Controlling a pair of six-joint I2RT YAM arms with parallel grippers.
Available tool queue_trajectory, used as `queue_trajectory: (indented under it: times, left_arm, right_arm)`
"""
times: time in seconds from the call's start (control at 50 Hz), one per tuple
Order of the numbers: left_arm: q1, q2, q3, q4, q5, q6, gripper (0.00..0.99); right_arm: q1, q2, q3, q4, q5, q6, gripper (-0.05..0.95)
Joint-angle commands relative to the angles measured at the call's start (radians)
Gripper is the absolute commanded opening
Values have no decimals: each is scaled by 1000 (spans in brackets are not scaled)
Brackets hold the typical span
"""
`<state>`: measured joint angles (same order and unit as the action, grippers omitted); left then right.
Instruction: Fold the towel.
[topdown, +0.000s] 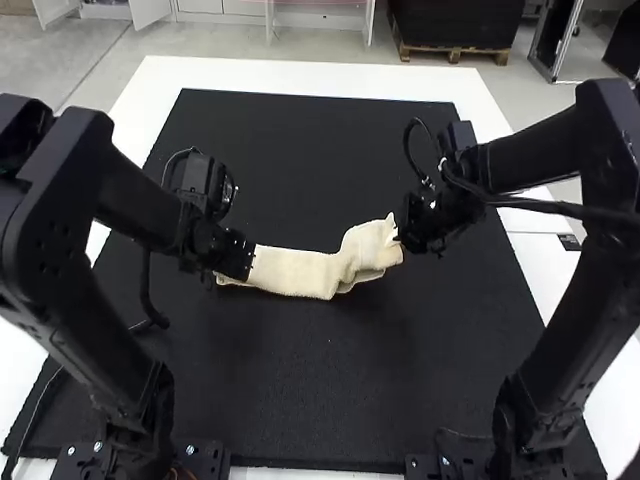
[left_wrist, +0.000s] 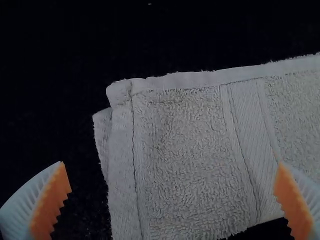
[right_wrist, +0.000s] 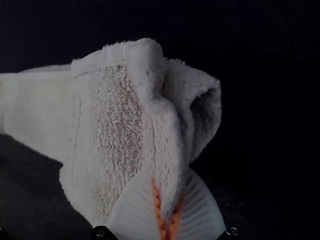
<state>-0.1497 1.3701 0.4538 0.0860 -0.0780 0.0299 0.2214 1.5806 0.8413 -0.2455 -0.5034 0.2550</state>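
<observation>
While towel (topdown: 300, 272) in right tool (topdown: 397, 236), table label (topdown: 569, 242) illegible.

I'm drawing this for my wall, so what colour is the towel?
The towel is cream, a pale yellowish white. Its colour shows best in the high view.

The towel (topdown: 300, 273) lies on the mat (topdown: 300, 400), which lies on the table (topdown: 300, 76). At the towel's left end is the left gripper (topdown: 245, 262); at its right end, the right gripper (topdown: 400, 238).

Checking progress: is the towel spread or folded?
Folded: the towel forms a strip, layered at one end, bunched in the right tool at the other.
</observation>
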Motion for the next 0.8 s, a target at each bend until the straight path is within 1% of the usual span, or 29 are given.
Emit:
queue_trajectory:
  times: [0.0,0.06,0.22,0.28,0.4,0.46,0.54,0.6,0.68,0.78]
  left_arm:
    - [-5,15,0,14,9,2,952]
    - [-2,26,3,15,9,-2,952]
    - [-1,35,5,17,11,-4,952]
    - [-2,35,8,11,11,-4,952]
    - [-1,35,14,1,11,-4,952]
    - [-1,35,14,-2,12,-5,952]
    - [1,34,14,-3,11,-5,952]
    - [1,34,16,-5,9,-5,952]
    - [2,32,16,-9,9,-7,952]
    - [13,32,16,-5,7,-7,952]
  right_arm:
    - [-1,-33,38,9,-61,21,-23]
    - [4,-33,44,20,-93,30,-23]
    - [33,-31,79,64,-127,46,-23]
    - [35,-30,94,84,-142,64,-23]
    - [47,-36,96,169,-161,136,-23]
    - [70,-36,93,242,-164,191,-23]
    - [108,-36,93,304,-164,204,-23]
    - [145,-33,91,347,-164,231,-23]
    - [190,-24,93,394,-161,259,-23]
    - [223,-18,97,416,-153,276,-23]
